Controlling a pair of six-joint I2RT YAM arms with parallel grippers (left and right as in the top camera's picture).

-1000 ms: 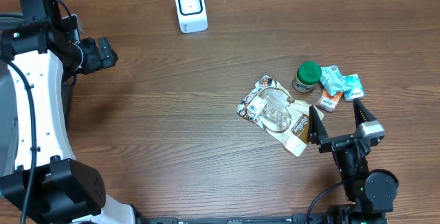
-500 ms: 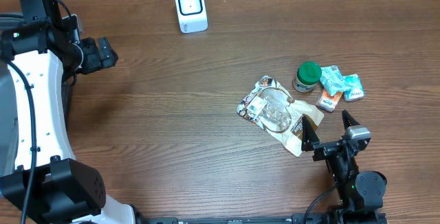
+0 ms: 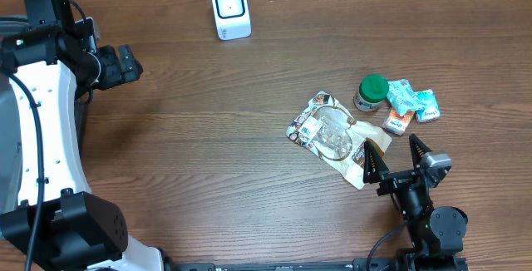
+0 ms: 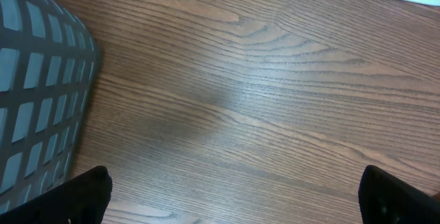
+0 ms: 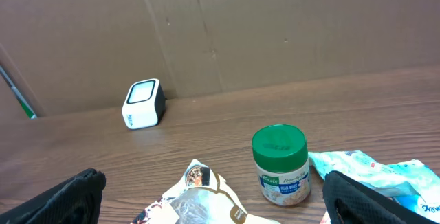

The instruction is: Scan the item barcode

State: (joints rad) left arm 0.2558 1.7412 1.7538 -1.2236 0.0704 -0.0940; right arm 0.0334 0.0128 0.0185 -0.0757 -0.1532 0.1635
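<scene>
Wood-grain table [image 3: 208,138] is filling our view, with the white scanner [image 3: 230,10] standing at top centre and the crinkled snack pouch [image 3: 337,138] lying flat at centre right. We are seeing the right gripper [image 3: 392,155] hovering at lower right, jaws spread wide and empty, just beside the pouch's lower edge. We are seeing the left gripper [image 3: 133,63] hanging equally wide and empty at upper left.

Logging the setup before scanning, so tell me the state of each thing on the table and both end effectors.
Scanner: upright, untouched.
Green-lidded jar: upright, lid on.
Snack pouch: lying flat.
Teal packets: lying beside the jar.
Left end effector: open, empty.
Right end effector: open, empty, near the pouch.
</scene>
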